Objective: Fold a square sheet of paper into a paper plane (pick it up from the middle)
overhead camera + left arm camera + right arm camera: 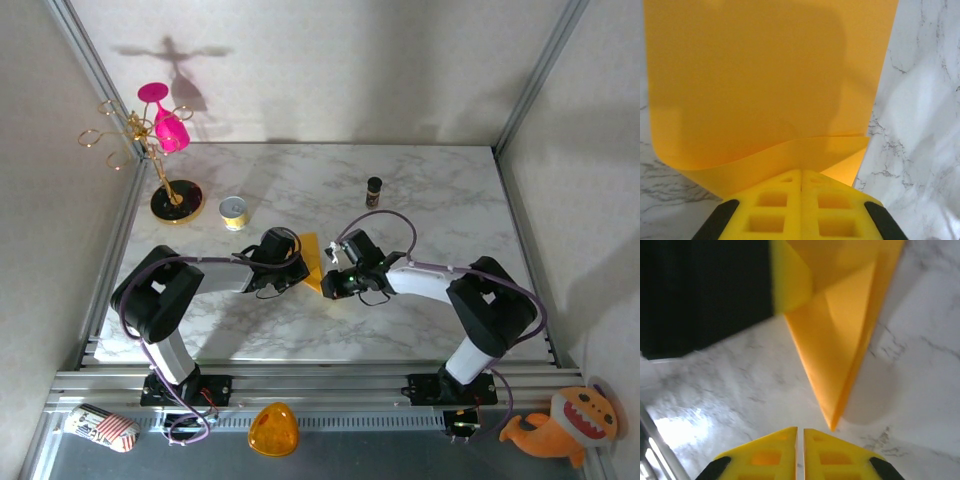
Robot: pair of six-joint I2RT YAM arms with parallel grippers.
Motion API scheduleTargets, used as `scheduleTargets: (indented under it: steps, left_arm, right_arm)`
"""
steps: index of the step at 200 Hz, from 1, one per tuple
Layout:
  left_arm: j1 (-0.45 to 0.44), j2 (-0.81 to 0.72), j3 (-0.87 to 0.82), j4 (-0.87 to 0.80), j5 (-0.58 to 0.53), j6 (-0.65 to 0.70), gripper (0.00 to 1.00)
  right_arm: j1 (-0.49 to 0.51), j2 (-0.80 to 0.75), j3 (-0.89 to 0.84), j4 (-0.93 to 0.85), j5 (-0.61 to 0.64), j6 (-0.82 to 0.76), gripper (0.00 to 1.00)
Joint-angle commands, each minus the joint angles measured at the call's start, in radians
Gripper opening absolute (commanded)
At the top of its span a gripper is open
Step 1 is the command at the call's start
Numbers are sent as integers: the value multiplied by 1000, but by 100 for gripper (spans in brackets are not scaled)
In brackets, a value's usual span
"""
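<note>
Reaching in from the left, the left gripper (298, 267) pinches the folded orange-yellow sheet of paper (312, 258) at centre frame; immediately right, the right gripper (328, 285) has its fingers slightly apart, empty, just short of the paper's pointed tip.

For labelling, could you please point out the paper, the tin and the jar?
paper (312, 257): top view, its flat middle.
tin (233, 209): top view, its lid.
jar (374, 192): top view, its body.

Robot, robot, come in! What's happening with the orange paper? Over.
Left gripper shut on the folded paper. Right gripper slightly open, empty, by its pointed tip. Tin, bottle far off.
</note>
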Motion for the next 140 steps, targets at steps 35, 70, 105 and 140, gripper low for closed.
scheduleTargets:
  steps: [35, 70, 105, 140]
  left_arm:
    - [-2, 45, -9, -98, -51, 19, 5]
    - [-2, 35, -2, -91, -40, 20, 5]
    - [-2, -1, 27, -65, -13, 48, 6]
    - [-17, -106, 8, 2, -7, 93, 12]
  right_arm:
    - [-6, 109, 90, 42, -33, 7, 12]
    - [-5, 158, 83, 35, -28, 12, 12]
    - [-5, 189, 52, 17, 5, 12, 11]
    - [-5, 223, 53, -25, 49, 18, 10]
